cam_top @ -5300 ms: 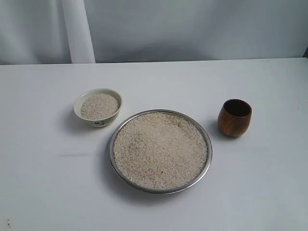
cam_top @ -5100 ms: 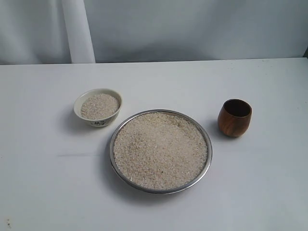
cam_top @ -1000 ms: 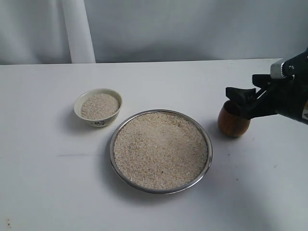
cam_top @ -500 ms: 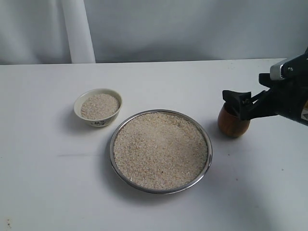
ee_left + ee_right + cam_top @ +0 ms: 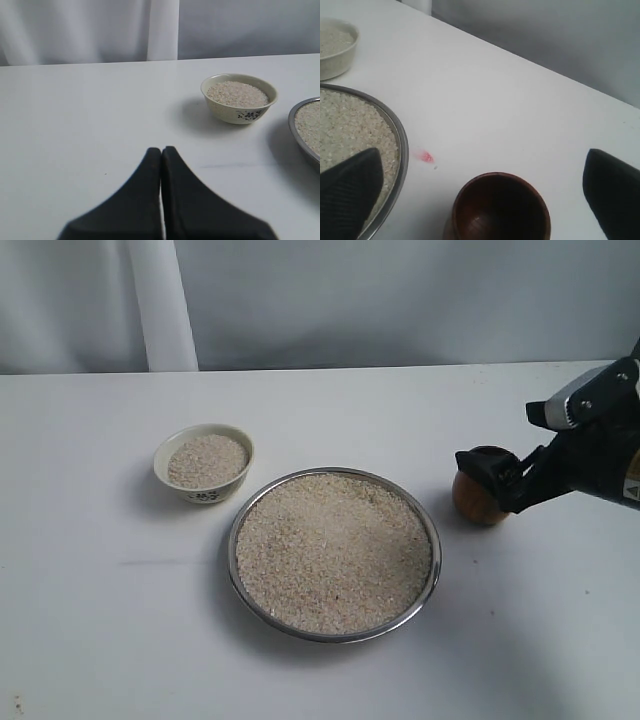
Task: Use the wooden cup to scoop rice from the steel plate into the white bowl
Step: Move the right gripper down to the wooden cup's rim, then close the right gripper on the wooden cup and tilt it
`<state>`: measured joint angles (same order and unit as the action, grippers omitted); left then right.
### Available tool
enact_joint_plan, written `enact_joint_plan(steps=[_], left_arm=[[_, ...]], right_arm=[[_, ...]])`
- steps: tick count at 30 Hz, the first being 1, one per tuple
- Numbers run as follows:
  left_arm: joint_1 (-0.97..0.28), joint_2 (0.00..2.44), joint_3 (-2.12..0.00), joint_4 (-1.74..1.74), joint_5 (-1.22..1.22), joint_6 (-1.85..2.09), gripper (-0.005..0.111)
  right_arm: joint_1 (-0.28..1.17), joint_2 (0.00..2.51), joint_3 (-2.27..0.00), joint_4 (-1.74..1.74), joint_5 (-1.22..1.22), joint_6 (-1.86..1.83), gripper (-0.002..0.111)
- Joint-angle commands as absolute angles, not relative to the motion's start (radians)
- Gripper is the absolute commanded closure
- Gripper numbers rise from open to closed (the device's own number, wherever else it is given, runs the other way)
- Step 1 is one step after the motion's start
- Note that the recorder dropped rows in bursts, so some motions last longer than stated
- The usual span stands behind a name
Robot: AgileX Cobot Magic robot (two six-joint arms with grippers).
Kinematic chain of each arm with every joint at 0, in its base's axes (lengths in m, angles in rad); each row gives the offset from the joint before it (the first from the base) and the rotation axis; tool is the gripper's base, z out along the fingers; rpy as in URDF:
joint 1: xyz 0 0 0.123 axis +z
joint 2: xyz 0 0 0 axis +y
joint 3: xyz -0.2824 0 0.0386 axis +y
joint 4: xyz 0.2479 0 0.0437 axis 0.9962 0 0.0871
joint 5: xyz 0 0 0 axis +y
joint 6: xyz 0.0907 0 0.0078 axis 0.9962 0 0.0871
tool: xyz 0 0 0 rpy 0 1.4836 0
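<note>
I see a white bench (image 5: 90, 640) backed by a pale grey curtain (image 5: 400, 300) — with one whiter fold (image 5: 160, 300) — and a small pink smudge (image 5: 426, 156) on the bench.

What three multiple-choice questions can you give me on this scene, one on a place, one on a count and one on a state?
1. Where is the wooden cup?
A) in the steel plate
B) on the table beside the steel plate
C) in the white bowl
2. How many vessels hold rice?
A) one
B) two
C) three
3. How is the left gripper?
A) wide open
B) closed on the bowl
C) shut, empty
1 B: it stands on bare table by the plate's rim.
2 B: plate and bowl are filled, the cup is empty.
3 C: its fingers meet with nothing between.
</note>
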<state>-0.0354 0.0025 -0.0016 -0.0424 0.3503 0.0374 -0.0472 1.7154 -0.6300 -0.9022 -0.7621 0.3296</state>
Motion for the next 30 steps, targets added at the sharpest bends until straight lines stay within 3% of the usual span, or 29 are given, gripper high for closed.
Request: enact_joint_plan(steps=[1, 10, 30], left_arm=[[-0.041, 0.0, 0.0, -0.042, 0.347, 0.035, 0.107], [-0.041, 0.0, 0.0, -0.042, 0.347, 0.037, 0.107], [-0.041, 0.0, 0.0, -0.042, 0.347, 0.035, 0.107]], right_arm=[[-0.049, 1.717, -0.626, -0.91, -0.736, 0.316, 0.003], [-0.049, 1.911, -0.626, -0.789, -0.84, 0.173, 0.003], [-0.049, 1.856, -0.626, -0.718, -0.758, 0.125, 0.003]])
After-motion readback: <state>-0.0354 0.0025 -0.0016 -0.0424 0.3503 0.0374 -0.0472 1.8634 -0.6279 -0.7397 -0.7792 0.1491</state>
